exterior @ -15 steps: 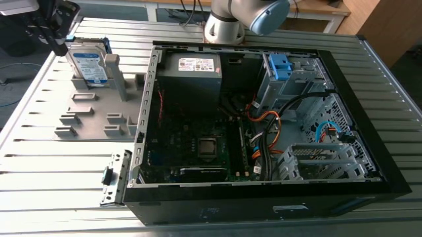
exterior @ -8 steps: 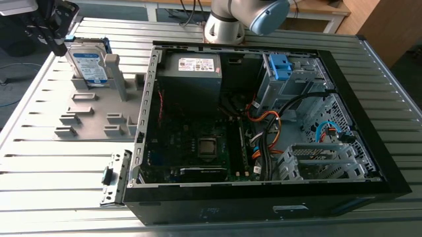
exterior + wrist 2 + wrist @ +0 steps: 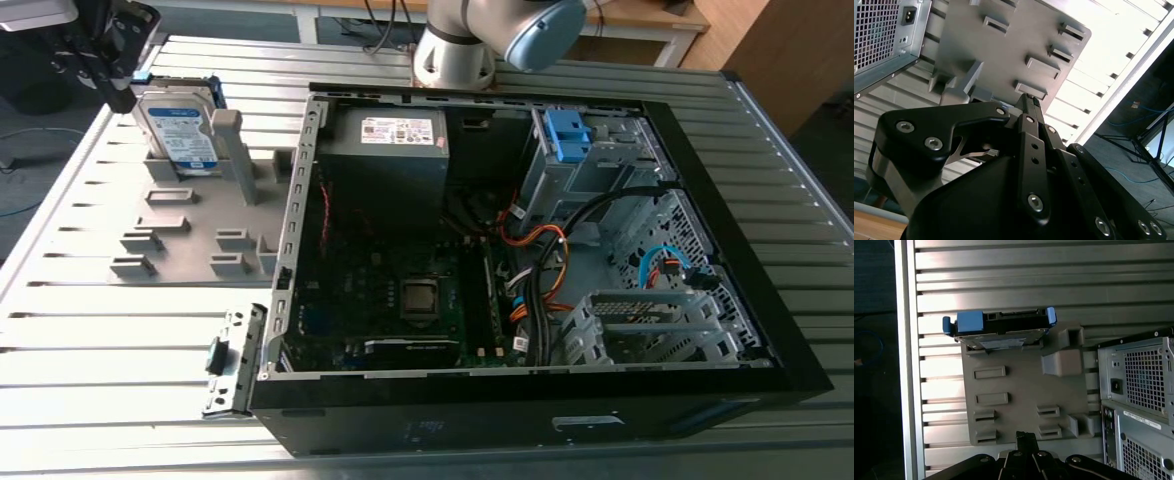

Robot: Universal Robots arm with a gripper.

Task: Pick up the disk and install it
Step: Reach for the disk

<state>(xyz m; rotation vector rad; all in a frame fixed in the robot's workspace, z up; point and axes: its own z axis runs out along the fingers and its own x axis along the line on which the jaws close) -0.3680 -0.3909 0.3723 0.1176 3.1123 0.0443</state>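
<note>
The disk [image 3: 178, 125] is stood on edge in a slot at one end of a grey fixture [image 3: 187, 225], which lies flat on the slatted metal desk [image 3: 120, 340]. Its white-and-blue label is turned toward the exterior camera, and a blue caddy is seen framing it. In the first wrist view the disk [image 3: 999, 329] is seen edge-on, with the caddy's blue tabs at both ends and the fixture [image 3: 1014, 390] spread out below it.

An open case [image 3: 534, 420] is laid on its side on the exterior view's right of the fixture, just beside it. Inside are seen a power supply [image 3: 400, 150], a board [image 3: 400, 290], orange cables [image 3: 547, 240] and a blue bracket [image 3: 567, 135] in the drive bay. The disk is kept well outside the case.

The arm [image 3: 461, 45] is mounted beyond the case. The pincer [image 3: 118, 90] is held above the disk, toward the exterior view's left of it. In both wrist views nothing is gripped by the pincer [image 3: 1026, 437], and its fingertips seem to be pressed together into one narrow tip. In the second wrist view that tip [image 3: 1030, 100] is outlined against the fixture [image 3: 1004, 50], with the case's grilled rear [image 3: 884, 30] beside it. In the first wrist view the tip is set against the fixture's end opposite the disk, apart from the disk.
</note>
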